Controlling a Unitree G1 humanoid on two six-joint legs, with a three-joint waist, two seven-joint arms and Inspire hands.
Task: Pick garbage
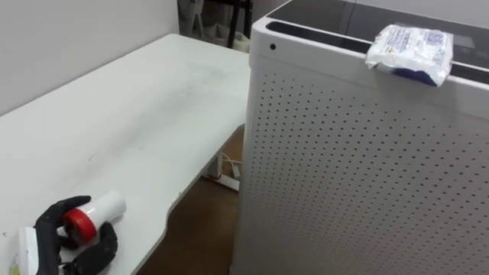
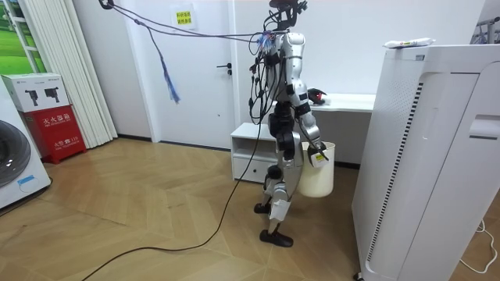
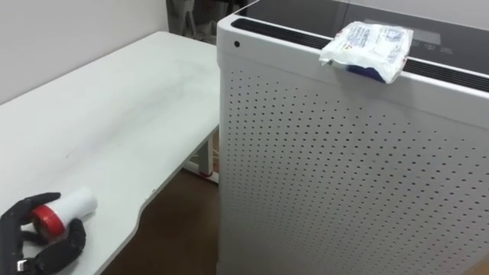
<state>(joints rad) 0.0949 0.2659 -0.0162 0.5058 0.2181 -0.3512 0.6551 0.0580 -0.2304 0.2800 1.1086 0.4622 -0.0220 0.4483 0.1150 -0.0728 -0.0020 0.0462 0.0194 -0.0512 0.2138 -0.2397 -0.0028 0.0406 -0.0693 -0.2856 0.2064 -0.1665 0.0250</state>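
A small white bottle with a red cap [image 1: 95,212] lies on the white table [image 1: 137,114] at its near edge. My left hand [image 1: 72,238] is curled round the cap end, thumb over the top. A crumpled white and blue packet [image 1: 409,52] lies on top of the tall white perforated cabinet [image 1: 359,168], at its near rim, far from that hand. In the room view my right hand [image 2: 316,153] hangs low at the rim of a white bin [image 2: 319,178]; its grip cannot be made out. I stand in front of the table and the cabinet.
The cabinet [image 2: 426,156] rises close on my right, with a narrow strip of wooden floor [image 1: 199,221] between it and the table. A low white shelf unit [image 2: 251,152] stands to my left. Table legs and a white power strip [image 1: 221,172] sit under the table.
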